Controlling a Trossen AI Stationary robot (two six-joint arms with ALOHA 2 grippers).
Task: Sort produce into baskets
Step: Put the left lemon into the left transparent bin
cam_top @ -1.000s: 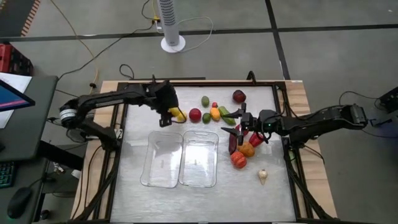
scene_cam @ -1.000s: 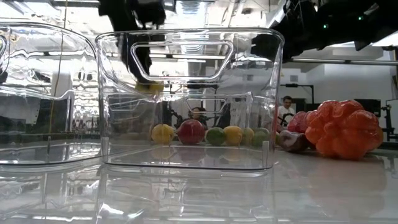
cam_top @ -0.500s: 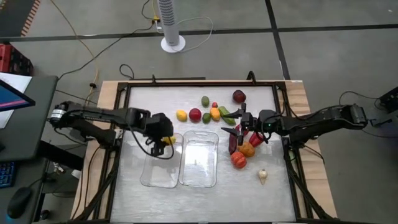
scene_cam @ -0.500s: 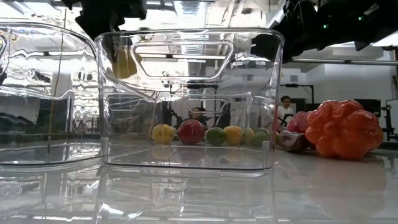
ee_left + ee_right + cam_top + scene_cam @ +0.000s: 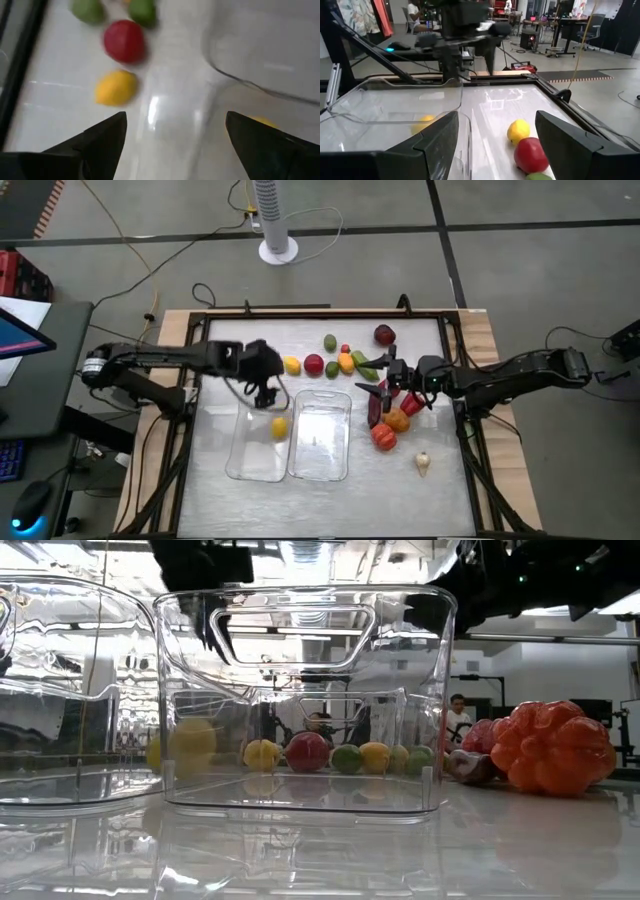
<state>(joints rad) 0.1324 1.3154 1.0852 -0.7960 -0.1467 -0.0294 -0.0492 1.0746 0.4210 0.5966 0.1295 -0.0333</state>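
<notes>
Lemon in left basket — seemingly clear below open left gripper.

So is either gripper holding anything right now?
No. The left gripper is open and empty; a yellow piece lies in the left basket. The right gripper is open, empty.

yellow fruit inside clear basket (orange piece outside).

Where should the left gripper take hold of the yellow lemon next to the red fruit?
Probably across the lemon's narrow middle, coming straight down: it lies flat, its free side faces the open left gripper, and the red fruit crowds its other end.
</notes>
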